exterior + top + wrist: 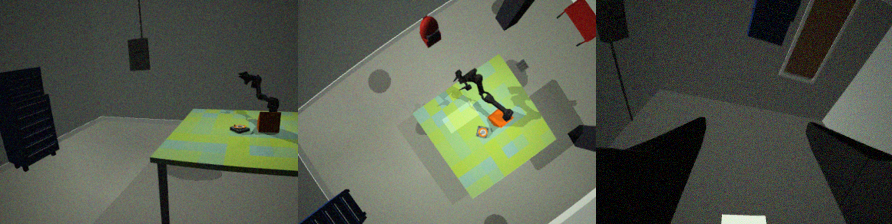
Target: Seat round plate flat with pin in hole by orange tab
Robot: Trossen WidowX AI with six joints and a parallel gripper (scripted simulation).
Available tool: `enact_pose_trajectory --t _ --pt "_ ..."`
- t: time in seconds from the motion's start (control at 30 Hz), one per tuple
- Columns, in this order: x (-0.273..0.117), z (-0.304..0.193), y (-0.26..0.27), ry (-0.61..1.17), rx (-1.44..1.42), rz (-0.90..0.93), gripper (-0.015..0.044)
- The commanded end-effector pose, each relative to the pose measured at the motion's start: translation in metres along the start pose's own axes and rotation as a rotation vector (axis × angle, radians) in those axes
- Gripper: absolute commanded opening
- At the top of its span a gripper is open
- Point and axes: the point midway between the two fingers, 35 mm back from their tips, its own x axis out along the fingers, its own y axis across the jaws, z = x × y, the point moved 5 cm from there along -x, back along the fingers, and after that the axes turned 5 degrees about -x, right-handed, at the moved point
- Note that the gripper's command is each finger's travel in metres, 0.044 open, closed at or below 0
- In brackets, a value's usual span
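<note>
Presently the black parallel-jaw gripper (pixel 458 75) stands raised high, jaws wide apart and holding nothing. Well apart from it, the round grey plate with orange tab (pixel 482 132) rests on its dark square base (pixel 240 129), atop the green patchwork table (pixel 200 146).

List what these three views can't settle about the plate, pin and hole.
- Pin and hole: too small in the top view; the plate is a small orange-white ring.
- Plate tilt: exterior view too distant and dim.
- Wrist view: the open tool faces the room; no plate in frame.
</note>
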Motion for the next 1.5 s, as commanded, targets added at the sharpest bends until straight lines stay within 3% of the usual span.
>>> enact_pose_trajectory --t 0.0,0.07,0.1,0.3,0.47,0.73,0.93,1.13,1.2,1.47 --pt "-0.001 -0.001 0.001 -0.006 -0.005 0.015 0.0374" --pt "-0.013 -0.022 0.012 -0.047 -0.072 0.117 0.0321" --pt "-0.027 -0.056 0.018 -0.066 -0.183 0.16 0.0295" --pt "-0.044 -0.116 0.02 -0.106 -0.394 0.26 0.0137" --pt "-0.053 -0.21 -0.001 -0.145 -0.716 0.348 0.0006" --pt "-0.024 -0.32 -0.072 -0.172 -1.151 0.345 0.0" --pt "0.022 -0.363 -0.144 -0.185 -1.451 0.276 0.0" --pt "0.064 -0.362 -0.194 -0.196 -1.622 0.192 0.0" --pt "0.097 -0.359 -0.238 -0.181 -1.765 0.08 0.0" --pt "0.163 -0.317 -0.331 -0.145 -2.029 -0.234 0.0"
